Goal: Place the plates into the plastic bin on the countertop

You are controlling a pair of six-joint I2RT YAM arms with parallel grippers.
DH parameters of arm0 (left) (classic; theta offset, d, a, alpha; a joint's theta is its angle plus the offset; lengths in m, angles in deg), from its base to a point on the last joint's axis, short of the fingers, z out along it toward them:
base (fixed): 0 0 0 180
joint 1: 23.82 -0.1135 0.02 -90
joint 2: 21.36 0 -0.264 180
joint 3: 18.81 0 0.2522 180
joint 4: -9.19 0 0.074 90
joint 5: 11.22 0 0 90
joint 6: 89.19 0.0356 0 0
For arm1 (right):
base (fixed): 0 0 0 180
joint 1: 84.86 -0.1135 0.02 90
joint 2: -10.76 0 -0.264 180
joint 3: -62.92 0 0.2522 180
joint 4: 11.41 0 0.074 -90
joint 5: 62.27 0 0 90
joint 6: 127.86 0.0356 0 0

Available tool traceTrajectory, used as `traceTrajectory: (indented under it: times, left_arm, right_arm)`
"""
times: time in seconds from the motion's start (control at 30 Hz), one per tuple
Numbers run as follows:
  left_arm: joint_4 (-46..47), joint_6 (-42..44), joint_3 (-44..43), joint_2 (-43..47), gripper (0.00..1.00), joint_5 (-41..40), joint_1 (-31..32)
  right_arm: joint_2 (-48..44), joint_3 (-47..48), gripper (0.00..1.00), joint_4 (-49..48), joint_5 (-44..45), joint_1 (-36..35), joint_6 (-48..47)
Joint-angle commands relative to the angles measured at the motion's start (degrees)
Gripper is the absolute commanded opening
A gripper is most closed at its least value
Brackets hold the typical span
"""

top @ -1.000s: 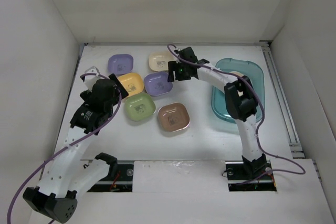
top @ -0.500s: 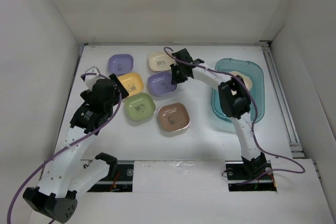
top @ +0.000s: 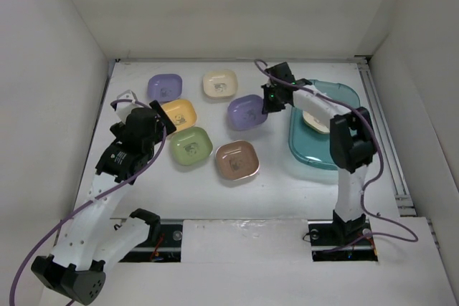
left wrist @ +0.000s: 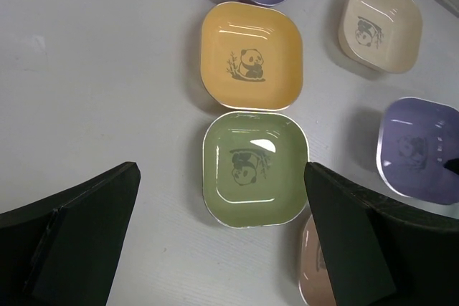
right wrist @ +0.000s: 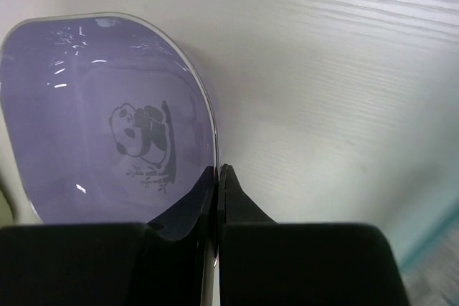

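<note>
My right gripper (top: pixel 270 99) (right wrist: pixel 219 170) is shut on the right rim of a purple plate (top: pixel 247 112) (right wrist: pixel 107 141), just left of the teal plastic bin (top: pixel 310 150). A cream plate (top: pixel 315 118) lies inside the bin. On the white countertop (top: pixel 280 177) sit more plates: purple (top: pixel 165 87), cream (top: pixel 220 84), yellow-orange (top: pixel 179 114) (left wrist: pixel 251 55), green (top: pixel 190 145) (left wrist: pixel 254 170) and brown (top: pixel 237 160). My left gripper (top: pixel 163 125) (left wrist: pixel 221 177) hangs wide open above the green plate, holding nothing.
White walls close in the countertop at the left, back and right. A metal rail (top: pixel 384 130) runs along the right edge beyond the bin. Both arm bases stand at the near edge.
My right gripper closed on the purple plate's rim and carried it to the right, from beside the yellow-orange plate to next to the bin. The left arm has not moved.
</note>
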Motion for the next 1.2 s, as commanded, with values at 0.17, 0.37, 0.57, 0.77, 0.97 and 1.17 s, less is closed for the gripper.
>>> traceTrajectory:
  times: [0.17,0.37,0.57,0.77,0.97,1.17]
  left_arm:
    - [1.9,1.0,-1.3,0.6,1.00,0.6,-0.1]
    - [2.4,1.5,-1.3,0.6,1.00,1.1,-0.1]
    - [2.9,2.0,-0.8,0.6,1.00,2.4,-0.1]
    - [3.5,2.6,-0.8,0.6,1.00,3.5,-0.1]
    - [3.5,2.6,-0.8,1.2,1.00,3.5,-0.1]
    - [3.5,2.6,-0.8,1.7,1.00,3.5,-0.1]
  right_arm:
    - [-22.1,-10.2,0.00,-8.5,-4.7,11.1,3.2]
    - [-32.6,-18.8,0.00,-12.4,3.2,18.8,14.5]
    - [-44.6,-35.1,0.00,-18.3,8.2,32.3,24.5]
    - [-46.5,-38.7,0.00,-19.6,8.3,37.5,24.7]
    - [-43.5,-39.4,0.00,-20.1,7.8,37.5,24.0]
    - [-41.7,-40.4,0.07,-20.1,7.2,37.5,24.0]
